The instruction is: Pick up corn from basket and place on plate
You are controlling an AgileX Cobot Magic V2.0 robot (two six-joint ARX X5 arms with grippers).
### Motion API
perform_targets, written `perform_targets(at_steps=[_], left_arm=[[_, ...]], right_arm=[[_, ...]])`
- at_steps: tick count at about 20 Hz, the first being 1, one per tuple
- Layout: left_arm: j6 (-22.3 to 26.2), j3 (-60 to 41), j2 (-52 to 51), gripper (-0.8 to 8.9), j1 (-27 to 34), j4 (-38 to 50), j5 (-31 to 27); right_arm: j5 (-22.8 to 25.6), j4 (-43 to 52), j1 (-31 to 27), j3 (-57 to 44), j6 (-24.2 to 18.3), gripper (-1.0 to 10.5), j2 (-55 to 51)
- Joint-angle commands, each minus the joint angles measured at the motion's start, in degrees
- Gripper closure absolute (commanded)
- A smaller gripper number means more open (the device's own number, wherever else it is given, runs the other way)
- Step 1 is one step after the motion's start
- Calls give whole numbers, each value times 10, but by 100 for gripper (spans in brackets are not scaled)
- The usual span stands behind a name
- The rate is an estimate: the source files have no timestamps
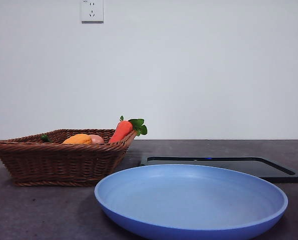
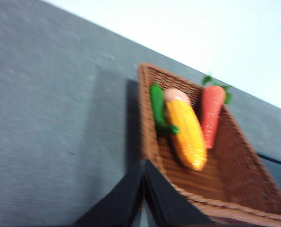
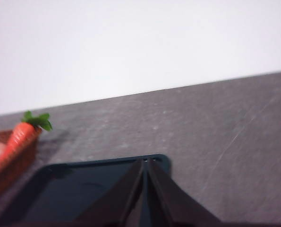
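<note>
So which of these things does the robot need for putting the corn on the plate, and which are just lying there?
Needed:
corn
basket that holds it
blue plate

Just lying about:
carrot, leaning on the basket's rim
green vegetable beside the corn
pinkish round item
black tray behind the plate

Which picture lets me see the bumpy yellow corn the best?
The left wrist view shows the corn best: its whole length lies in the basket, between a green vegetable and the carrot. The front view shows only its orange top above the basket rim. The right wrist view does not show it at all.
</note>
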Motion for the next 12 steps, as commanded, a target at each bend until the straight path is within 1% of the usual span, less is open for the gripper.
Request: perform_targets(at_steps=[1, 3, 7, 10, 12], left_arm=[[-27, 27, 0, 806, 0, 5, 33], [-39, 49, 0, 806, 0, -9, 48], [-42, 97, 8, 806, 0, -62, 54], [-33, 136, 25, 806, 0, -107, 60], [-22, 165, 42, 806, 0, -136, 75]], right_arm=[[-3, 0, 0, 21, 80, 945, -1], [-4, -16, 0, 43, 87, 945, -1], [-1, -73, 0, 96, 85, 945, 5], [-8, -123, 0, 144, 76, 945, 26], [-24, -163, 0, 181, 63, 945, 48]])
